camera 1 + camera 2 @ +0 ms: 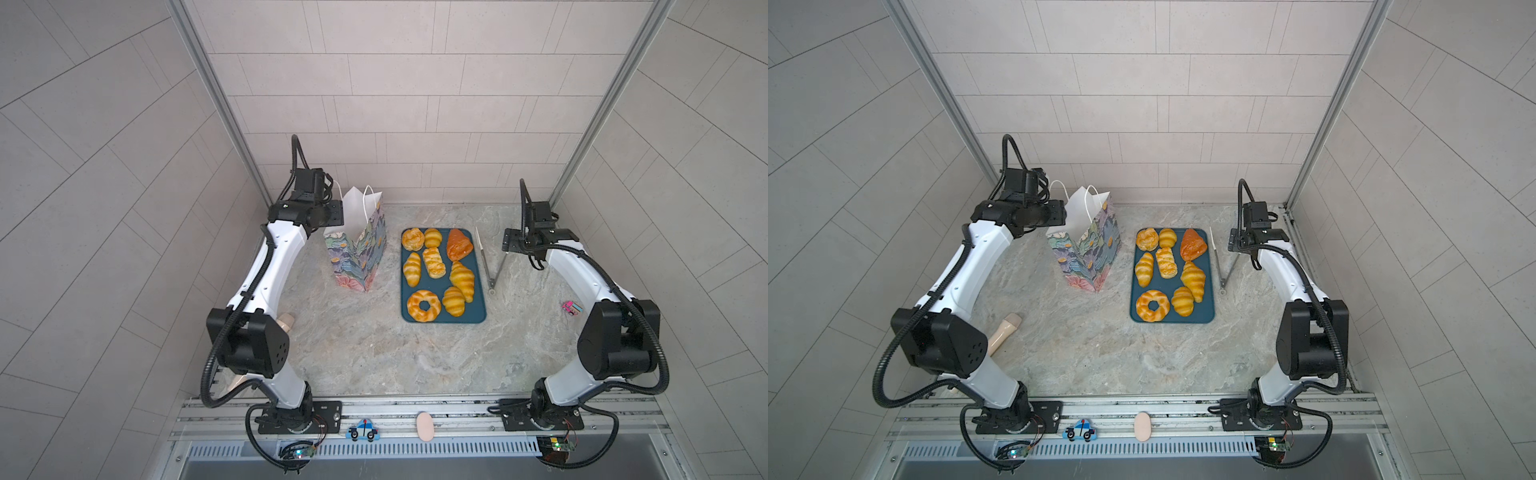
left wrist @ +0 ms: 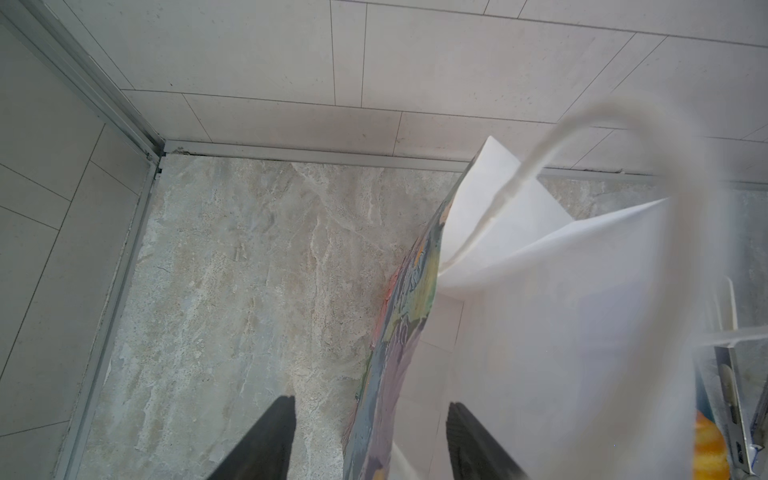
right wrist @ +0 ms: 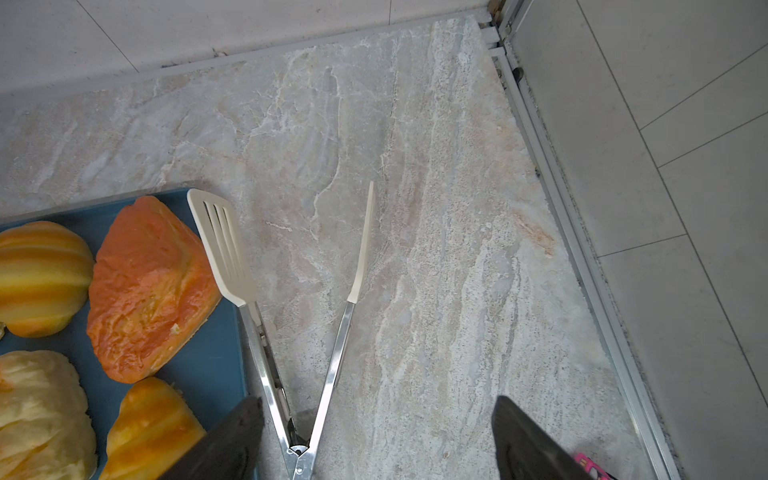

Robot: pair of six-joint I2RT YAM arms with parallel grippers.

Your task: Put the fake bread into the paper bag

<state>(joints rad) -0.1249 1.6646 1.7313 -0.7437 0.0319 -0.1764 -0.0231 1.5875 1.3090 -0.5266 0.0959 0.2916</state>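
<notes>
Several glossy golden pieces of fake bread (image 1: 434, 262) (image 1: 1167, 262) lie on a blue tray (image 1: 478, 311), among them a braided ring (image 1: 424, 306) and an orange-brown triangular piece (image 1: 459, 245) (image 3: 149, 286). The paper bag (image 1: 359, 253) (image 1: 1088, 253) stands upright and open to the left of the tray. My left gripper (image 2: 372, 415) (image 1: 336, 214) is at the bag's left rim. Its jaws stand apart astride the flowered wall (image 2: 407, 332), one finger outside and one inside, neither touching it. My right gripper (image 3: 378, 411) (image 1: 508, 243) hangs open and empty right of the tray, over the tongs.
Metal tongs (image 3: 266, 345) (image 1: 484, 257) with white tips lie spread open beside the tray's right edge. A pink toy car (image 1: 572, 308) sits at the right. A beige handle-shaped object (image 1: 1005, 332) lies by the left arm. The back wall and frame posts are close behind the bag.
</notes>
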